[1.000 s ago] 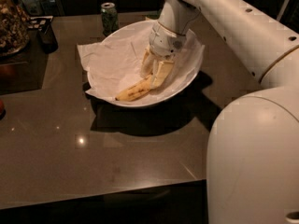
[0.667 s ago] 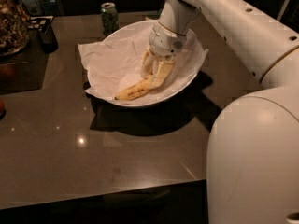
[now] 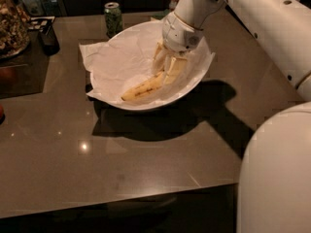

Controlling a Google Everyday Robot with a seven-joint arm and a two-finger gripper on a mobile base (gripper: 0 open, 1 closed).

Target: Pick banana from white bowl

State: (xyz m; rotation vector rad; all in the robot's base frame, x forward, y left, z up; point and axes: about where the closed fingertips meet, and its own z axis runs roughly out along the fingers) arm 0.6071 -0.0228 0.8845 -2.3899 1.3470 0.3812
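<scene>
The banana point(image 3: 142, 88) is yellow with brown speckles and is in the white bowl point(image 3: 116, 42), just above its crumpled white paper lining, pointing down-left. My gripper point(image 3: 167, 75) reaches down into the bowl from the upper right and sits right at the banana's upper right end, hiding that end. The banana is just being lifted off the paper.
A green can point(image 3: 112, 14) stands just behind the bowl. A dark box point(image 3: 46, 33) and a basket of snacks point(image 3: 12, 21) are at the far left. The brown table's front edge point(image 3: 121, 198) runs across the bottom. My white arm and base point(image 3: 277, 169) fill the right side.
</scene>
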